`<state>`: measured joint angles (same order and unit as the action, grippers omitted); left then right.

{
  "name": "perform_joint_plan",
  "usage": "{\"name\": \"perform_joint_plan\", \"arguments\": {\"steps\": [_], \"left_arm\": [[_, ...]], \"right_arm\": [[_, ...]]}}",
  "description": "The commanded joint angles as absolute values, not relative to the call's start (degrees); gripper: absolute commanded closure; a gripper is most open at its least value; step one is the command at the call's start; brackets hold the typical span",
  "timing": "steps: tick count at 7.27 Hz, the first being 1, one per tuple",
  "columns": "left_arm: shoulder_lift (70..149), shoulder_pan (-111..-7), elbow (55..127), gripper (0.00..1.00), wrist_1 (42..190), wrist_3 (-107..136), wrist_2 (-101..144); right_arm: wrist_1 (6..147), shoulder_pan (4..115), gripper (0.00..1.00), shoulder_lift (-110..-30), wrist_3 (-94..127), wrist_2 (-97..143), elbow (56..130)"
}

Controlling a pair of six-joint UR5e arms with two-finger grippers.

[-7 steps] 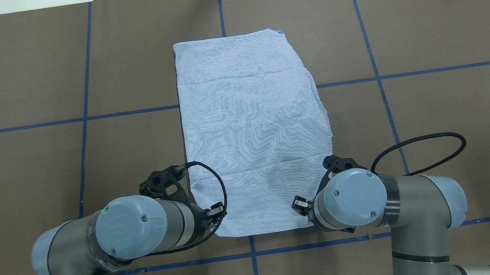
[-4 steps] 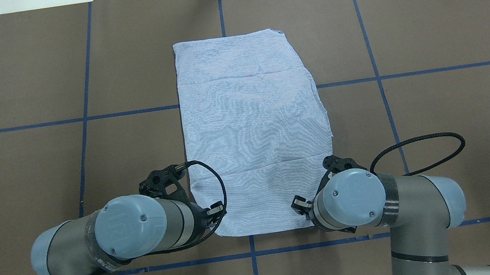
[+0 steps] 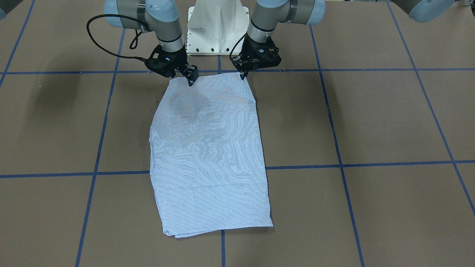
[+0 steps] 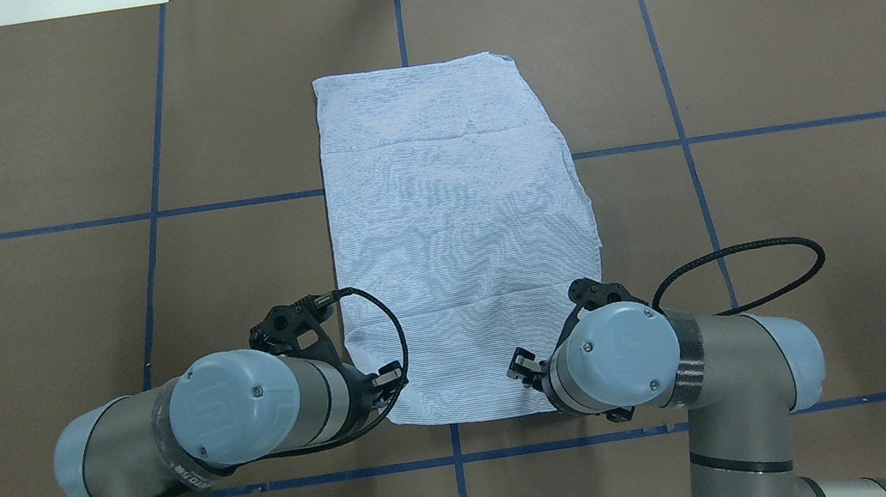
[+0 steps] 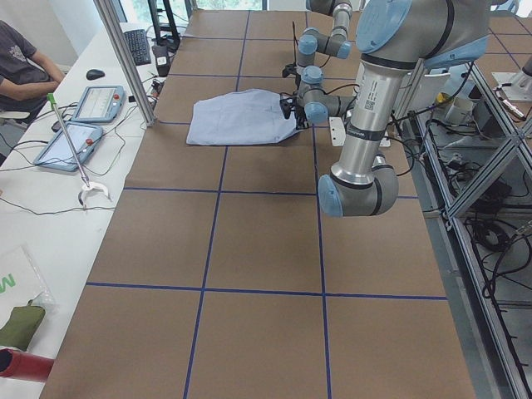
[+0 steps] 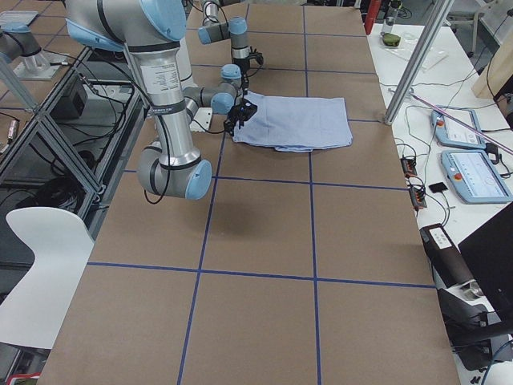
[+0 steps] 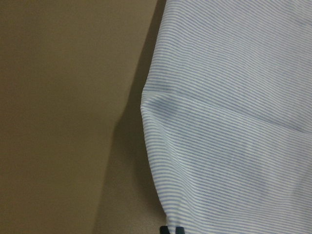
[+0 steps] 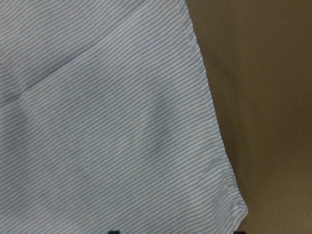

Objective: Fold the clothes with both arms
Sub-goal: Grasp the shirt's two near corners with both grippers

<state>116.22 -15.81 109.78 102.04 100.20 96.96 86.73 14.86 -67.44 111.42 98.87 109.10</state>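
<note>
The light blue-and-white striped shirt [image 4: 456, 220] lies flat on the brown table, folded into a long rectangle that runs away from the robot. Both grippers are at its near edge. My left gripper [image 4: 390, 377] is at the near-left corner; in the left wrist view its two dark fingertips [image 7: 171, 230] are pressed together at the cloth's edge. My right gripper [image 4: 522, 366] is over the near-right corner. In the right wrist view its fingertips [image 8: 114, 232] stand wide apart, with the striped cloth [image 8: 107, 122] between them. In the front view the left gripper [image 3: 243, 76] and right gripper [image 3: 191, 81] touch the shirt [image 3: 207, 155].
The white pedestal base [image 3: 217, 26] stands just behind the shirt's near edge. Blue tape lines divide the brown table [image 4: 770, 46]. The right arm's black cable [image 4: 756, 252] loops out sideways. A seated person [image 5: 25, 58] and tablets [image 5: 96, 104] are at a side desk.
My right arm has moved inward, to the left over the shirt's near-right corner. The left arm has barely shifted and the shirt lies as before.
</note>
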Motion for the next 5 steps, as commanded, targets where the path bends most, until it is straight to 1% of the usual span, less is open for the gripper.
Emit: {"name": "perform_joint_plan", "arguments": {"steps": [1,3,4,5], "left_arm": [[116.3,-15.8,109.8,1.00,102.0,100.2,97.0],[116.3,-15.8,109.8,1.00,102.0,100.2,97.0],[116.3,-15.8,109.8,1.00,102.0,100.2,96.9],[116.3,-15.8,109.8,1.00,102.0,100.2,96.9]], "right_arm": [[86.6,14.9,0.17,-67.3,111.4,98.9,107.9],[86.7,14.9,0.15,-67.3,111.4,99.1,107.5],[86.8,14.9,0.08,-67.3,111.4,99.1,107.6],[86.8,14.9,0.08,-67.3,111.5,99.2,107.7]]}}
